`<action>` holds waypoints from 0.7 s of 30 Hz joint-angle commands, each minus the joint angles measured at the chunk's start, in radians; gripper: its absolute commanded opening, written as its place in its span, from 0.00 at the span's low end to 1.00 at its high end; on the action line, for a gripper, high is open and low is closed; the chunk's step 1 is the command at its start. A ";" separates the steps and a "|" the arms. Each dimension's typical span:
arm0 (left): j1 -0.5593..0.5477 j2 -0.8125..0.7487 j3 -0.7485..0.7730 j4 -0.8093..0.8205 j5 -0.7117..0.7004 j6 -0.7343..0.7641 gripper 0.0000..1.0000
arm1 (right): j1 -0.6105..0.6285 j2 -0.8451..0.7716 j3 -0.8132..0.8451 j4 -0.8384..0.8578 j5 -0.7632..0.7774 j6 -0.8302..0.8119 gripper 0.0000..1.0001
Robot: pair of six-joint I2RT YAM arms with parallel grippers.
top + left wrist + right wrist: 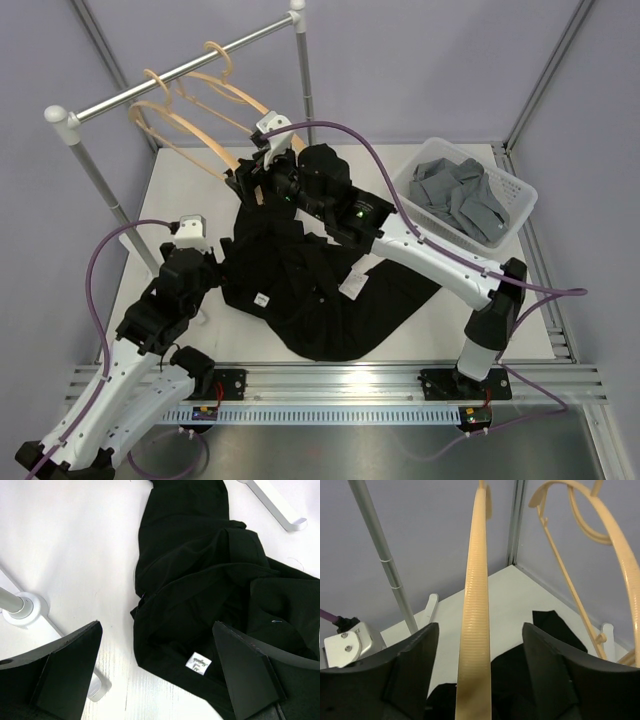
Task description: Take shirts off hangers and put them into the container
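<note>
grey shirt [462, 198] is in the container [524, 190] at the far right corner of the table [420, 335]. black shirt [320, 310] lies mid-table, not yet binned. both hangers [190, 125] look bare. right end effector [479, 650] straddles one hanger arm, parted and gripping nothing. left end effector [156, 630] gapes empty over the black shirt.

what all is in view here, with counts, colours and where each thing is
black shirt: one, black, crumpled on the table, off the hangers
grey shirt: one, grey, inside the basket
basket: one, white, far right of the table
hangers: two, tan, bare, hooked on the rail
rail: one, grey metal, far left
table: one, white
left gripper: open, over the black shirt
right gripper: open, fingers either side of a hanger arm
</note>
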 commanded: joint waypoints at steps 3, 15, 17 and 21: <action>0.009 0.002 -0.010 0.033 -0.007 0.014 0.99 | -0.007 -0.184 -0.120 -0.046 -0.006 0.042 0.91; 0.014 0.009 -0.010 0.033 -0.004 0.016 0.99 | 0.013 -0.425 -0.629 -0.192 0.059 0.199 0.99; 0.015 0.007 -0.010 0.033 -0.004 0.016 0.99 | 0.019 -0.423 -0.719 -0.180 0.080 0.264 1.00; 0.017 0.010 -0.010 0.033 -0.004 0.016 0.99 | 0.025 -0.338 -0.782 -0.164 0.139 0.353 0.99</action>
